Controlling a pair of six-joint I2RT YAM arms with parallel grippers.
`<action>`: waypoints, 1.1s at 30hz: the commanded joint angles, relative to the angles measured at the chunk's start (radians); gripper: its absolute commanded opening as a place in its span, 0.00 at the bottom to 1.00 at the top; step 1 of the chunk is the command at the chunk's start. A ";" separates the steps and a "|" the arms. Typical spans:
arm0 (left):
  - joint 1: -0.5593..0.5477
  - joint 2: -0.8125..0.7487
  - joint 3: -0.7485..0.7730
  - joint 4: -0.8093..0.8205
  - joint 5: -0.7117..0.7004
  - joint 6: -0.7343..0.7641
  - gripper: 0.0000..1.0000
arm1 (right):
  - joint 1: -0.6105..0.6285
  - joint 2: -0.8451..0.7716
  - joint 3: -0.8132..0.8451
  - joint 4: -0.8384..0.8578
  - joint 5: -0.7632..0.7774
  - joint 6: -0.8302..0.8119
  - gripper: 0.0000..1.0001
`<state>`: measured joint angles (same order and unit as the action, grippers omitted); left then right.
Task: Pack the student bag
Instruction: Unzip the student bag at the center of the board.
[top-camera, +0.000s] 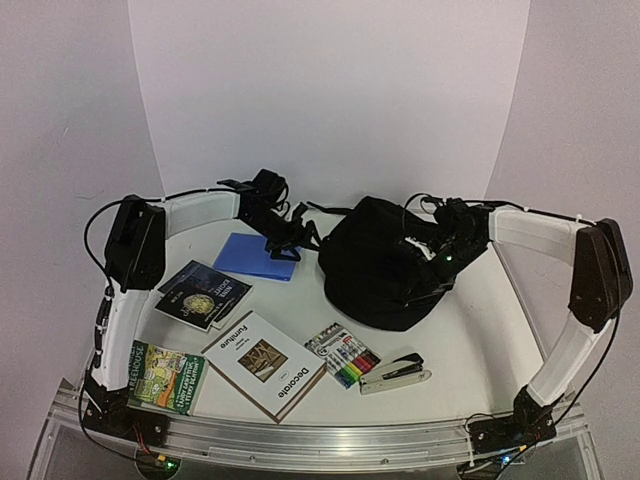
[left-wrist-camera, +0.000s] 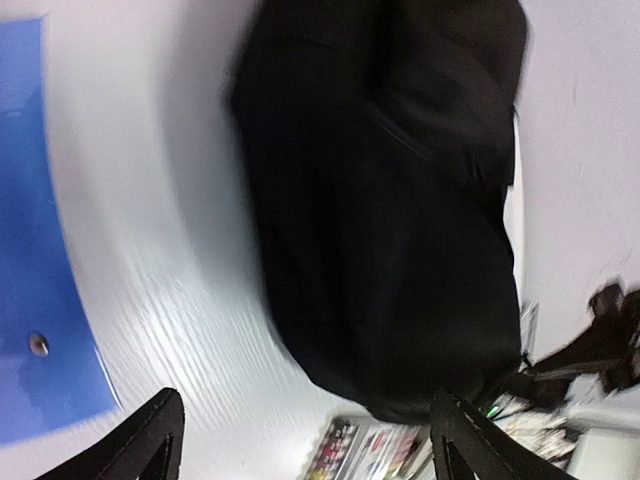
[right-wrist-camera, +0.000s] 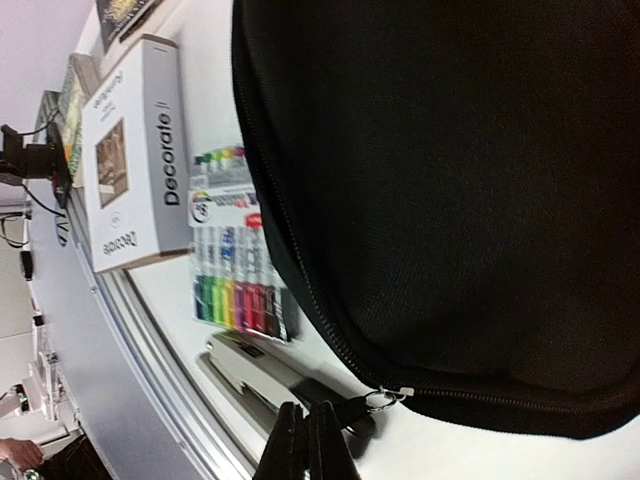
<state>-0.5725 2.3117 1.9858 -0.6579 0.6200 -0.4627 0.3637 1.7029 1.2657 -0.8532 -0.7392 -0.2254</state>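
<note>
Slumped student bag (top-camera: 375, 265), zipper edge toward markers (top-camera: 342, 355); left fingers (left-wrist-camera: 150, 440) apart, right fingers (right-wrist-camera: 295, 440) closed at zipper pull (right-wrist-camera: 358, 413)

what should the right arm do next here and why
Probably draw the zipper pull along its track to start opening the bag. The right gripper is shut with its tips at the pull, though a firm pinch is not certain. The zipper looks closed along the visible seam, and the books and markers lie outside the bag.
</note>
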 joint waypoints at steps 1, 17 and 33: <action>-0.143 -0.189 -0.040 -0.050 -0.162 0.302 0.87 | 0.018 0.045 0.061 0.052 -0.064 0.077 0.00; -0.367 -0.111 -0.051 0.105 -0.263 0.822 0.81 | 0.014 0.048 0.040 0.057 -0.019 0.098 0.00; -0.416 -0.089 -0.112 0.090 -0.489 0.892 0.04 | -0.090 0.026 0.005 0.042 0.019 0.080 0.00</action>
<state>-0.9939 2.2921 1.9090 -0.5725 0.1972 0.4172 0.3441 1.7550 1.2905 -0.8025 -0.7574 -0.1203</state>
